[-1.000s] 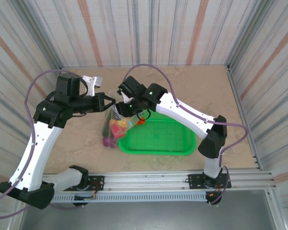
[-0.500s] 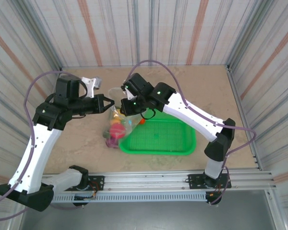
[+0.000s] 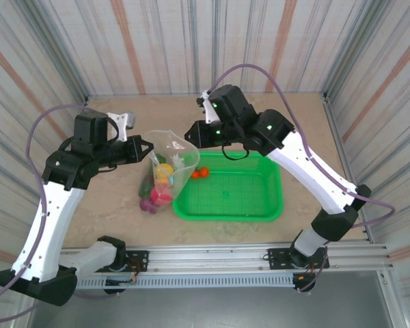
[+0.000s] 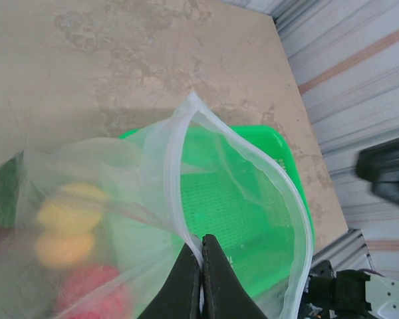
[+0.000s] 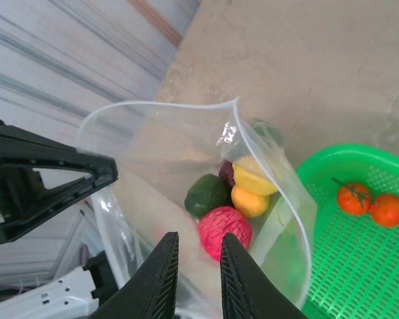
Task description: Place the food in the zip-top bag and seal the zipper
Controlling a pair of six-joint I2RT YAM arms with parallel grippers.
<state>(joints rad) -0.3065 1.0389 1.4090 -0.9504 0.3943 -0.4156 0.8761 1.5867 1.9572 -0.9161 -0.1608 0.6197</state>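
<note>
The clear zip-top bag (image 3: 169, 160) hangs open-mouthed by the basket's left end. My left gripper (image 3: 145, 145) is shut on its pale zipper (image 4: 173, 174) rim; the black fingers (image 4: 186, 279) pinch the strip in the left wrist view. Food lies inside the bag: a yellow piece (image 5: 255, 180), an orange one (image 5: 248, 201), a red one (image 5: 224, 229) and a dark green one (image 5: 207, 195). Two small orange-red tomatoes (image 5: 370, 203) lie in the basket. My right gripper (image 3: 191, 134) hovers above the bag's mouth, right of it. Its jaws (image 5: 196, 238) stand narrowly open with nothing between them.
The green mesh basket (image 3: 273, 205) lies at the table's centre right, its left end touching the bag. Corrugated walls close in the back and both sides. Bare tabletop lies behind the basket and to the far right.
My right gripper has lifted out of the bag's mouth, drawn back to the right and narrowed its jaws. The bag's mouth now gapes wider. My left gripper keeps its hold, shifted slightly left.
</note>
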